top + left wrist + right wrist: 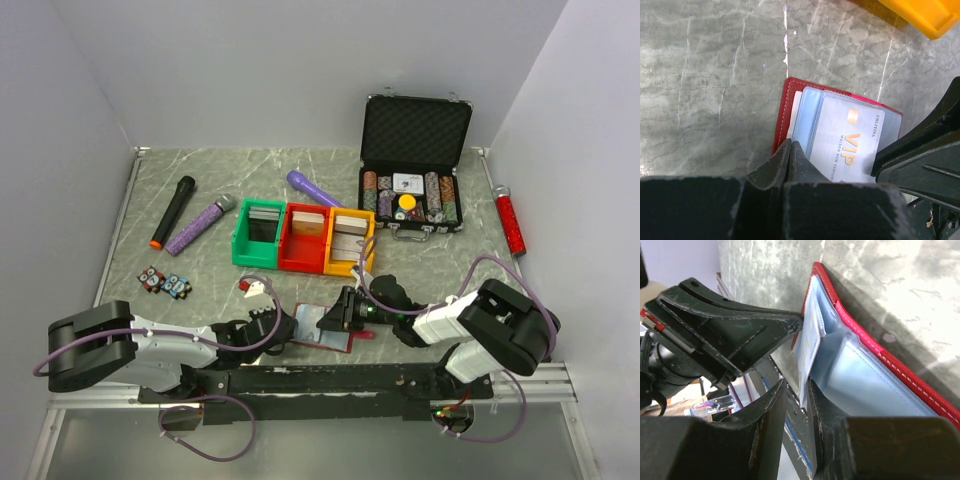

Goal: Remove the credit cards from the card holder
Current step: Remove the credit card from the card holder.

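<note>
The dark-red card holder lies open near the table's front edge, pale blue sleeves up. A pale "VIP" credit card sticks partway out of a sleeve. My left gripper is shut, with its tips pressed on the holder's left side. My right gripper comes from the right. Its fingers stand slightly apart around the card's free edge. The card rests against one finger, and a gap shows at the other.
Green, red and yellow bins stand just behind the holder. A black poker chip case is open at the back right. Three microphones, a purple stick and small toys lie around.
</note>
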`<action>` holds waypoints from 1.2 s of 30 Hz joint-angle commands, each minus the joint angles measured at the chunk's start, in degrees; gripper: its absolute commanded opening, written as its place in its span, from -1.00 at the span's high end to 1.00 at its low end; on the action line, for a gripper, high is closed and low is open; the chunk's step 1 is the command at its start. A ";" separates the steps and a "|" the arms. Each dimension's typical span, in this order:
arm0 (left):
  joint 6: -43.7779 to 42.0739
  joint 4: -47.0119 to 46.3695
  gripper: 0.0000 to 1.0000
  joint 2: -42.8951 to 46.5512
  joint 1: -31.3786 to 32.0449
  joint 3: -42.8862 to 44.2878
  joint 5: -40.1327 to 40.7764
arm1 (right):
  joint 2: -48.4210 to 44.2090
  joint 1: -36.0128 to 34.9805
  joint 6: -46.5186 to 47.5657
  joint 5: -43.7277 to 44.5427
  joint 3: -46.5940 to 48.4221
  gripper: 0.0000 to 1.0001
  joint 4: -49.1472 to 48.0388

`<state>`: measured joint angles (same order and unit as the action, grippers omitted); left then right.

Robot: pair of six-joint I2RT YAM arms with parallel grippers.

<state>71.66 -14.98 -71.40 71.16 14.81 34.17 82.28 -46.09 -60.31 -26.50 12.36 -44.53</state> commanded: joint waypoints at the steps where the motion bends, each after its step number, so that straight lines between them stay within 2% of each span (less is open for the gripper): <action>1: 0.24 8.65 0.98 -1.38 -0.32 -1.01 -1.13 | -1.77 0.65 0.90 -1.10 -0.58 0.39 -3.37; 9: -2.31 6.55 0.98 -1.29 -0.32 -0.75 -2.09 | 2.53 0.65 0.64 -3.64 1.17 0.25 -5.48; 13: -1.96 7.16 0.99 -0.68 -0.32 -0.74 -1.74 | 1.40 0.82 0.98 -3.03 0.82 0.20 -4.34; 17: -2.40 7.78 0.98 1.86 -0.32 -1.01 -0.69 | 0.69 0.91 2.57 -3.03 1.79 0.18 -0.29; 36: -4.77 3.47 0.98 -0.14 -0.23 -0.48 -3.15 | 6.40 0.91 1.16 -4.70 3.20 0.16 -5.30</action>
<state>68.49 -13.10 -69.54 71.05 14.70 33.65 87.55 -45.69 -59.13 -30.17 13.85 -45.89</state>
